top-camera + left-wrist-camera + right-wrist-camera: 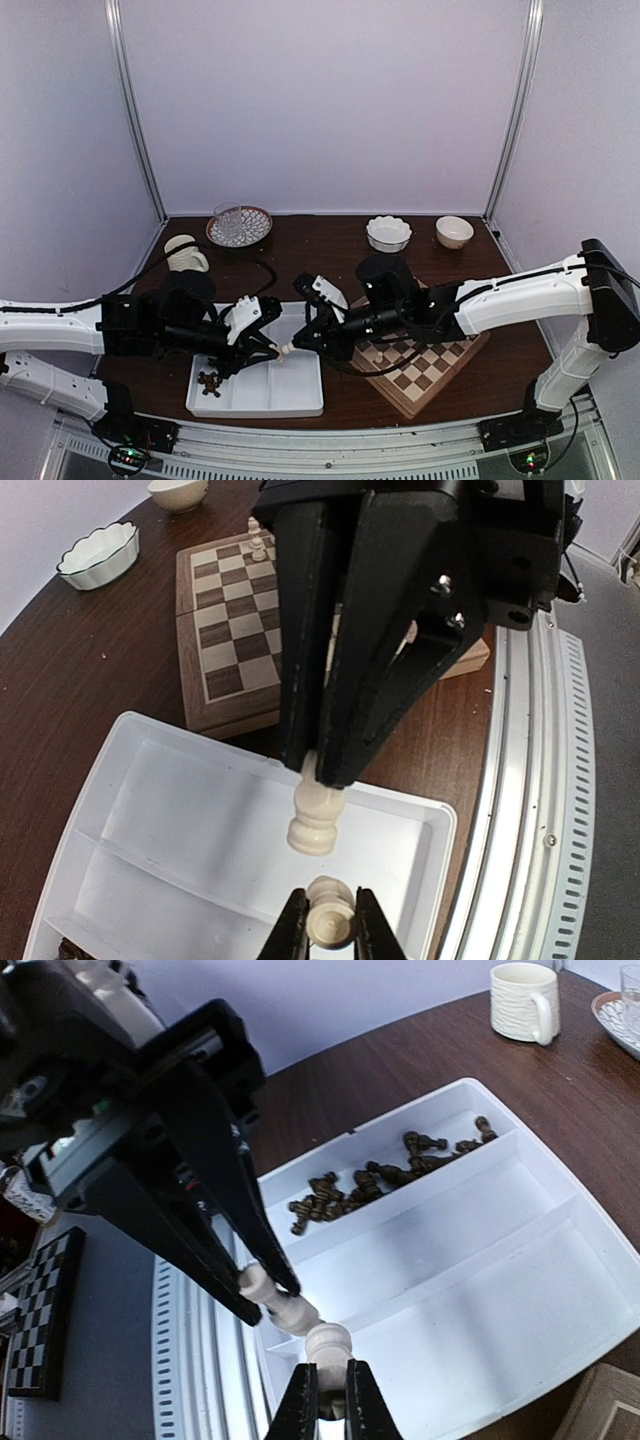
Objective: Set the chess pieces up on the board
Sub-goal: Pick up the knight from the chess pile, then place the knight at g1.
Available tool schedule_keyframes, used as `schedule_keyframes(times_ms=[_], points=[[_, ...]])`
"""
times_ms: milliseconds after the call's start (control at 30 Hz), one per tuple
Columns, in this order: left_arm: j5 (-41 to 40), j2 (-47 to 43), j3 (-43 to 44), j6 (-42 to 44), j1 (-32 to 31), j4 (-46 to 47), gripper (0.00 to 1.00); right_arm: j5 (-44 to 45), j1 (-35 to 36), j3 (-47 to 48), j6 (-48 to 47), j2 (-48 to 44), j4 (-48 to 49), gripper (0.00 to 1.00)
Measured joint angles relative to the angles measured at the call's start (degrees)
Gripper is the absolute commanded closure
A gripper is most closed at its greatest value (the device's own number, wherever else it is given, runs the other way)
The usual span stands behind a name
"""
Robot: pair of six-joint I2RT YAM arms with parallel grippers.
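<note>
The left gripper (329, 902) is pinched narrow on a cream chessman, the left piece (330, 922), whose round end points out past the fingertips. The right gripper (328, 1370) is likewise closed tight on the right piece (328, 1343). In each wrist view the other arm's piece hangs from its fingertips by the thin upper part, with the wide foot free. My reading is two pieces, foot facing foot and almost touching. From above they merge into one pale spot, so one piece shared between both grippers cannot be ruled out. A grip by the head would make sense, since it leaves the flat foot clear to be set on a square.

Both grippers meet nose to nose above the right part of the tray (290, 392), over a bare white compartment. The dark pieces (350, 1188) lie heaped in the tray's left compartment, none of them gripped.

The board (430, 368) lies just right of the tray, turned cornerwise, under the right arm. At least one cream piece (258, 546) stands on it near its far edge, and most squares are bare, so the set-up looks unfinished. Since the board sits on the right arm's side, this meeting may be a pass from left to right.

Far off stand two bowls (388, 233), a mug (186, 252) and a plate (238, 226).
</note>
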Motion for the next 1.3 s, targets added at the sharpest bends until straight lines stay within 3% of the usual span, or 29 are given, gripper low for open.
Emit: schedule_keyframes(times_ms=[267, 567, 1000, 1300], points=[[-5.46, -1.79, 0.02, 0.02, 0.0, -1.86, 0.94, 13.09, -0.7, 3.48, -2.01, -0.24, -11.06, 1.0], [-6.64, -2.03, 0.02, -0.02, 0.0, -3.28, 0.93, 33.99, -5.7, 16.09, -7.78, -1.62, -34.71, 1.0], [-7.26, 0.63, 0.22, -2.23, 0.0, -3.52, 0.94, 37.42, -21.94, 37.05, -8.35, 12.26, -58.18, 1.0], [-7.52, 0.63, 0.22, -3.67, 0.0, -3.48, 0.94, 35.32, -29.33, 38.62, -8.39, 15.8, -62.53, 1.0]])
